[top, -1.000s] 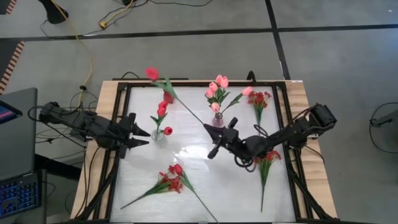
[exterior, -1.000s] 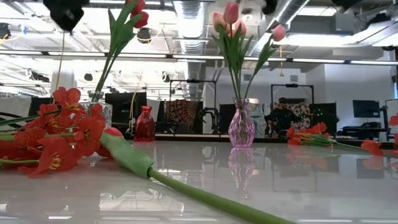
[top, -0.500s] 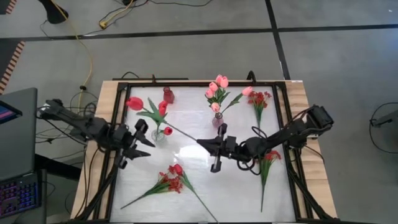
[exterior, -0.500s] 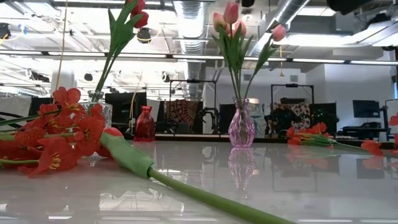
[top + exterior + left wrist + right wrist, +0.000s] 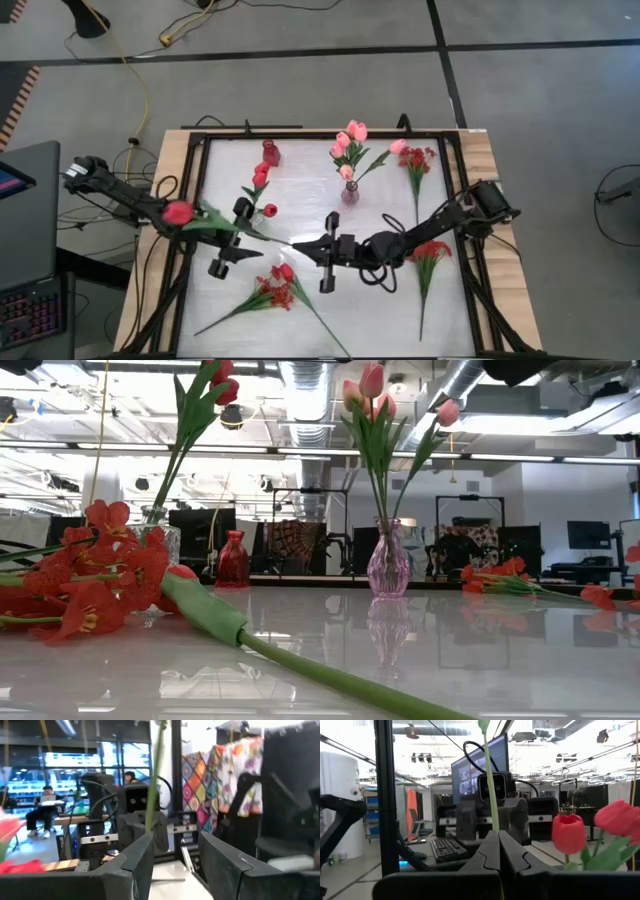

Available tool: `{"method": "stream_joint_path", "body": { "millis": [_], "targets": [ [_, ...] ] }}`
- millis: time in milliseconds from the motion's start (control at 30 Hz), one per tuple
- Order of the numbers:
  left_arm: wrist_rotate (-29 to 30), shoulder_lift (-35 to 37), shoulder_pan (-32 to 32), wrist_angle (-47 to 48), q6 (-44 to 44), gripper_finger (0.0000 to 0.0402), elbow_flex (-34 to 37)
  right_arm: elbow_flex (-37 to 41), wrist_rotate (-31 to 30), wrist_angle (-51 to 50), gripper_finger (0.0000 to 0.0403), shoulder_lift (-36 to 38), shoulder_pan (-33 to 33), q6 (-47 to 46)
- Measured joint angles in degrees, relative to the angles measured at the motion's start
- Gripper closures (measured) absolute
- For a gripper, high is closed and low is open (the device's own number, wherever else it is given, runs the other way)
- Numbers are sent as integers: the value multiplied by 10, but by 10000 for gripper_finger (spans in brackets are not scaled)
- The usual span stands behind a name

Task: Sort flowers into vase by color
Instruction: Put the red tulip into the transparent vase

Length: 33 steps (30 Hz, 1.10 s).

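Note:
My right gripper (image 5: 302,243) is above the table's middle, shut on the green stem of a red tulip (image 5: 178,212), whose head lies out over the left arm. My left gripper (image 5: 250,238) is open beside the clear vase (image 5: 255,216), which stands holding red tulips (image 5: 262,176). In the left wrist view the stem (image 5: 152,780) passes close to one finger (image 5: 142,855); I cannot tell whether they touch. Pink tulips (image 5: 350,135) stand in the purple vase (image 5: 350,193). A small red vase (image 5: 270,153) stands at the far edge. My right gripper pinches the tulip's stem near its cut end (image 5: 492,832) between both fingers, coming level from the table's right. The stem runs on past the fingertips toward the left gripper. The tulip is lifted clear of the table, lying about level, with its head toward the table's left.
Three bushy red sprays lie flat on the table: one near the near edge (image 5: 275,290), which also fills the low view's left (image 5: 90,580), one at the far right (image 5: 415,160) and one at the right under the right arm (image 5: 430,255). A black frame (image 5: 190,180) rims the table.
My right gripper has moved toward the table's left and near edge, still shut on the stem, and has swung the tulip about: its head went from the far edge round to the left. My left gripper has moved toward the near edge and a little right and up, staying open.

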State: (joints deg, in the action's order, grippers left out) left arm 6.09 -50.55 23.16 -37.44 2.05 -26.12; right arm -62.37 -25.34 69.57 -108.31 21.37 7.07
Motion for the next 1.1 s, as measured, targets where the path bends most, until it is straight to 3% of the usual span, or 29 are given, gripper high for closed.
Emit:
{"method": "stream_joint_path", "body": {
  "millis": [133,533,867,1100],
  "targets": [
    [-22,-24,0,-23,31,259,0,-14,0,-2,386,-18,0,0],
    [27,-38,0,-76,83,259,0,-14,0,-6,386,-18,-4,-12],
    [28,-38,0,-126,99,260,0,-14,0,-6,386,-18,-5,-11],
    [27,-38,0,-131,108,296,0,-14,0,-6,386,-18,-5,-10]
  ]
}}
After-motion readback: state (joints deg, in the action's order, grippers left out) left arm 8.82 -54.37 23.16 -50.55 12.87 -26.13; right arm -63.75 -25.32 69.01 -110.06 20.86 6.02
